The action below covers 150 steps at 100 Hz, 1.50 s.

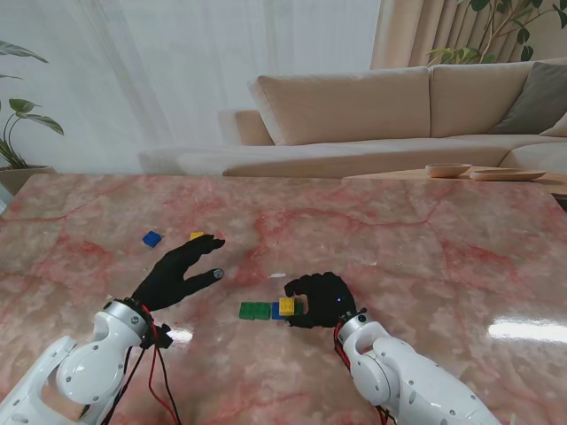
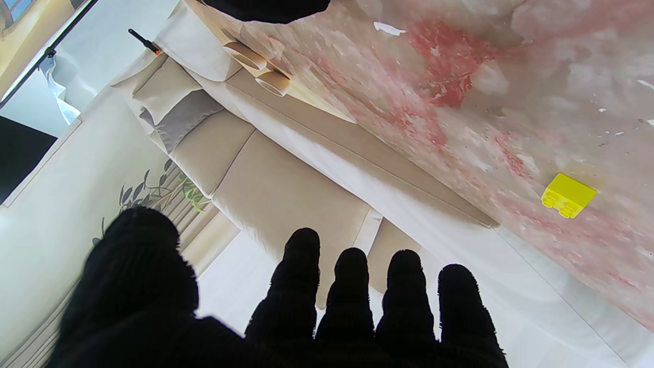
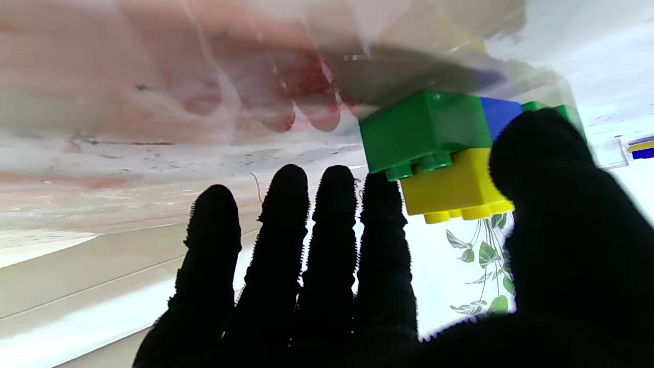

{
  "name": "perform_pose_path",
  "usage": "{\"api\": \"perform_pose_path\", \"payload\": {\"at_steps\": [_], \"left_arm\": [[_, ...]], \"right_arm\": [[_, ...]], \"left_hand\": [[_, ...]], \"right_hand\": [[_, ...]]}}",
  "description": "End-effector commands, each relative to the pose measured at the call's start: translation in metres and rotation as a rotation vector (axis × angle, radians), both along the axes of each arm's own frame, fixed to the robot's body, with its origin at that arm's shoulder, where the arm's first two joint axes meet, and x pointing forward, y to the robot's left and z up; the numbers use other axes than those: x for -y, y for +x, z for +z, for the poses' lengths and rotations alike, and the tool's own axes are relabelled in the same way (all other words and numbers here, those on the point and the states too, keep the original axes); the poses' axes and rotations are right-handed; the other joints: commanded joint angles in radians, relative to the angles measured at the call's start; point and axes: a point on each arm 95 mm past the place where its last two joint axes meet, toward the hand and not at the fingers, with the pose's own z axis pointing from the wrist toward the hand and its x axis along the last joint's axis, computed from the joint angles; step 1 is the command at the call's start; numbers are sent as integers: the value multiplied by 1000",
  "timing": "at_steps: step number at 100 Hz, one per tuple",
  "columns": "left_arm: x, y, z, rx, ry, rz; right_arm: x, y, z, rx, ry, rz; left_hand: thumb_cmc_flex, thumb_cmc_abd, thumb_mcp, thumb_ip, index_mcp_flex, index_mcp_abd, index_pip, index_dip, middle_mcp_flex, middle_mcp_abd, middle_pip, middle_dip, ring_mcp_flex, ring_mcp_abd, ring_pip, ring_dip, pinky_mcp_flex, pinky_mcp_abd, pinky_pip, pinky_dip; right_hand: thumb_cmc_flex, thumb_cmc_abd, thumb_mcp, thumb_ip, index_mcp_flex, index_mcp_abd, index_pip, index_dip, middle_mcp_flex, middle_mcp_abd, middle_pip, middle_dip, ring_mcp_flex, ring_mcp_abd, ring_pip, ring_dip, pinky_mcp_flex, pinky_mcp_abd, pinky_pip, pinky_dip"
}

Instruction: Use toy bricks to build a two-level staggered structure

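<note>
**Q:** What occupies the lower centre of the stand's view?

**A:** A row of bricks on the desk (image 1: 425, 221): a green brick (image 1: 255, 311) with a blue brick (image 1: 277, 312) touching its right end, then another green brick. A yellow brick (image 1: 288, 306) sits on top, straddling the joint between the blue and the right green brick rather than lying square over one brick. That offset is what the staggered second level calls for.

**Q:** How is the right robot hand (image 1: 321, 299) arranged?

**A:** It curls around the right end of the row. In the right wrist view the thumb (image 3: 541, 153) lies against the yellow brick, while the four fingers (image 3: 383, 214) stretch out beside the stack rather than wrapping it. Whether it is gripping or merely pressing the brick home cannot be told; the pose suits seating it.

**Q:** And the left robot hand (image 1: 182, 270)?

**A:** Left of centre in the stand's view, it hovers with fingers spread and nothing in it. It points toward the spare bricks farther from me: a second yellow brick (image 1: 196, 236) just beyond its fingertips and a loose blue brick (image 1: 152, 238) to the left of that. Its wrist view shows the spare yellow one lying alone on the marble.

**Q:** How far along is the build?

**A:** Judging by the layout, the lower level is laid and the upper level is begun.
</note>
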Motion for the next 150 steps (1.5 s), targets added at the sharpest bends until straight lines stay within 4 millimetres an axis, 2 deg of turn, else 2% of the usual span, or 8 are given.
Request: {"api": "perform_pose_path", "payload": {"at_steps": [1, 20, 32, 53, 90, 143, 145, 150], "left_arm": [[1, -1, 1, 1, 2, -4], [1, 1, 2, 2, 7, -8], [0, 2, 4, 2, 13, -9], [-5, 10, 6, -5, 32, -18], [-22, 39, 14, -36, 93, -28], [-42, 109, 31, -143, 209, -12], [-42, 111, 31, -144, 216, -11], [-42, 118, 32, -142, 235, -6]], "right_arm": [[-1, -3, -6, -21, -5, -9], [-3, -3, -5, -10, 1, -11], [-4, -3, -5, -8, 3, -10], [-5, -4, -6, 1, 9, -19], [-9, -6, -7, 3, 7, -23], [-12, -4, -5, -8, 2, -31], [-12, -4, -5, -9, 2, -32], [-12, -4, -5, -10, 1, -34]], "left_hand": [[0, 26, -12, -12, 20, -21, -11, 6, -6, -5, -15, -3, -20, -32, -29, -8, -8, -10, -32, 1], [0, 25, -12, -12, 20, -21, -11, 6, -6, -4, -16, -3, -20, -33, -30, -9, -8, -9, -37, 1], [0, 25, -12, -12, 21, -21, -11, 7, -6, -4, -16, -3, -19, -33, -30, -9, -7, -10, -38, 2], [0, 26, -12, -12, 20, -22, -11, 7, -9, -5, -17, -3, -21, -34, -32, -9, -8, -9, -42, 3], [3, 22, -10, -11, 27, -20, -5, 10, -11, -8, -15, -2, -24, -35, -32, -9, -8, -9, -47, 6], [64, -59, 31, -7, 54, -17, 29, 19, -21, -13, 6, 3, -38, -40, -26, -2, -8, -40, -69, 7], [45, -82, 90, -32, 50, -17, 48, 13, -21, -14, 14, -1, -38, -40, -24, 1, -1, -44, -88, 16], [50, -109, 104, -36, 52, -15, 54, 13, -20, -16, 20, 2, -35, -39, -19, 3, 1, -48, -88, 19]], "right_hand": [[23, 12, 1, 25, 30, -30, 20, 18, 26, -32, 17, 21, 28, -34, 21, 20, 12, -23, 36, 35], [25, 17, 121, -2, 88, -66, 66, 30, 96, -47, 17, 38, 66, -39, 32, 30, 32, -23, 60, 24], [32, 7, 156, -60, 102, -81, 90, 12, 122, -51, 15, 44, 81, -40, 36, 35, 40, -22, 69, 22], [48, -9, 166, -111, 127, -113, 160, -32, 171, -55, 21, 56, 120, -44, 47, 47, 65, -21, 89, 22], [60, -12, 155, -125, 143, -131, 197, -52, 204, -57, 27, 61, 146, -45, 59, 54, 81, -20, 107, 25], [59, -11, 154, -128, 147, -136, 221, -78, 215, -54, 25, 65, 152, -42, 62, 58, 82, -17, 114, 25], [60, -11, 154, -128, 148, -135, 222, -79, 215, -54, 25, 65, 152, -41, 62, 58, 82, -17, 114, 25], [59, -12, 155, -128, 147, -137, 223, -81, 215, -54, 24, 65, 152, -41, 61, 58, 82, -17, 114, 25]]}}
